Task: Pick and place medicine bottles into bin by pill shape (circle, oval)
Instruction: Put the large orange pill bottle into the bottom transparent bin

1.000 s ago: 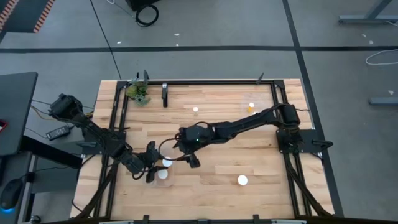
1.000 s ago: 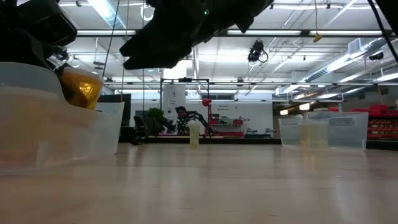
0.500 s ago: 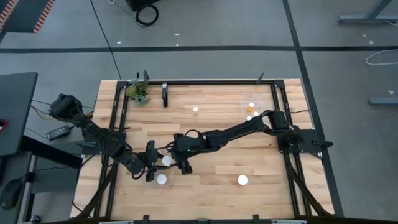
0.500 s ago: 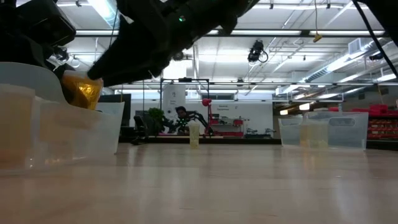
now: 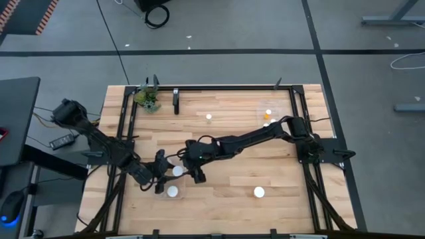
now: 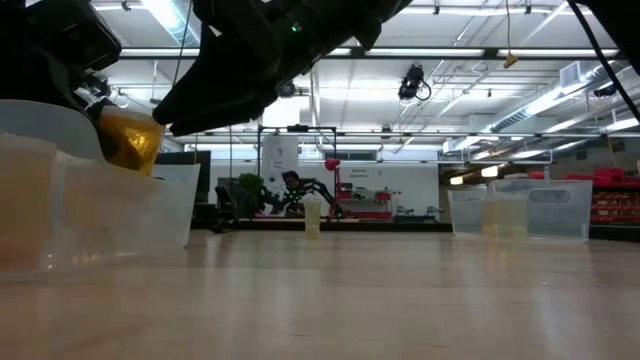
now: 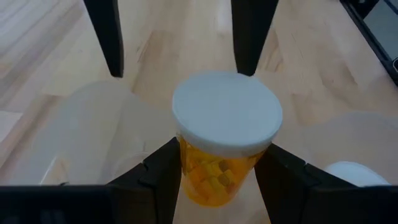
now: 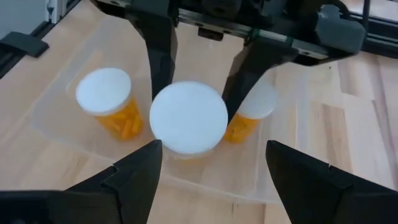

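Fingers point(image 7: 163, 180) of the left gripper point(image 7: 217, 180) are pinched on a medicine bottle point(image 7: 225, 146) above the clear bin point(image 8: 68, 109).
Right gripper point(image 8: 208, 180) is spread wide over that bin. Pale wooden table point(image 5: 232, 192) is set on grey floor point(image 5: 219, 26); ceiling strip lights point(image 6: 560, 95) are seen beyond.

White-capped amber bottle point(image 7: 225, 134) held upright above the bin point(image 8: 62, 112).

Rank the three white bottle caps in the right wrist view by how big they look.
1. Cap of the held bottle, largest, though it sits nearest the camera.
2. Cap of the bottle standing clear in the bin.
3. Cap partly hidden behind the left pincer's finger; true size unsure.
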